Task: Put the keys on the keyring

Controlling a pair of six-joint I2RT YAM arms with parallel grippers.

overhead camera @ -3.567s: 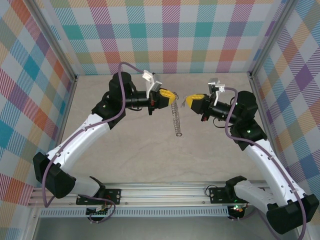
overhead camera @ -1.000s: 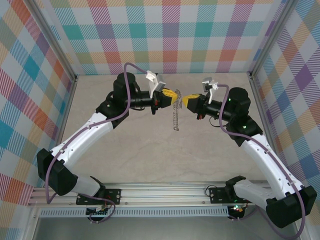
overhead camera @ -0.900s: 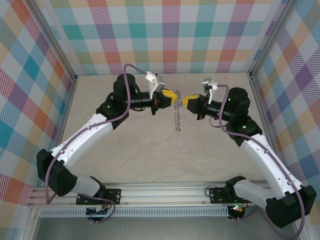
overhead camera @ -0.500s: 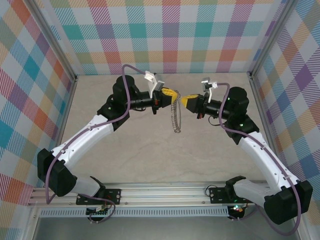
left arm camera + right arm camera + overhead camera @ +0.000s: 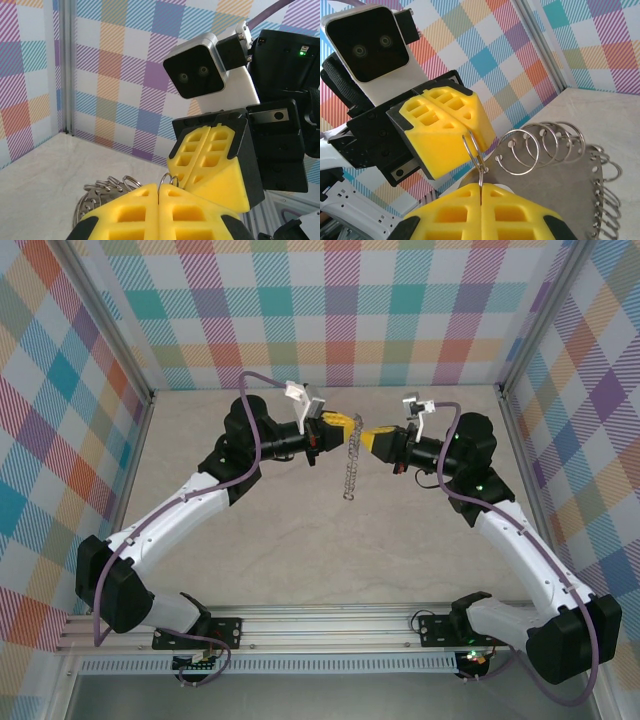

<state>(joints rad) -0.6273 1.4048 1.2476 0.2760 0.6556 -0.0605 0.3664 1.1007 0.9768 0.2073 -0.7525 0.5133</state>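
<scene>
Tip to tip: left gripper (image 5: 346, 425) and right gripper (image 5: 366, 436) meet at a large, flat grey metal keyring with small wire rings along its rim

Left jaws clamp the ring's top, hanging it over the pale table (image 5: 300, 550); right jaws, also closed, nip one rim loop (image 5: 473, 146). Whether the tiny key is on is too fine to tell; threading looks unfinished.

We see the keyring (image 5: 349, 465) as a flat, dull grey metal plate with glossy wire rings; the left gripper (image 5: 159, 192) and right gripper (image 5: 481, 190) carry matt yellow plastic fingers (image 5: 455, 212); the table (image 5: 300, 540) looks smooth, matt.
</scene>
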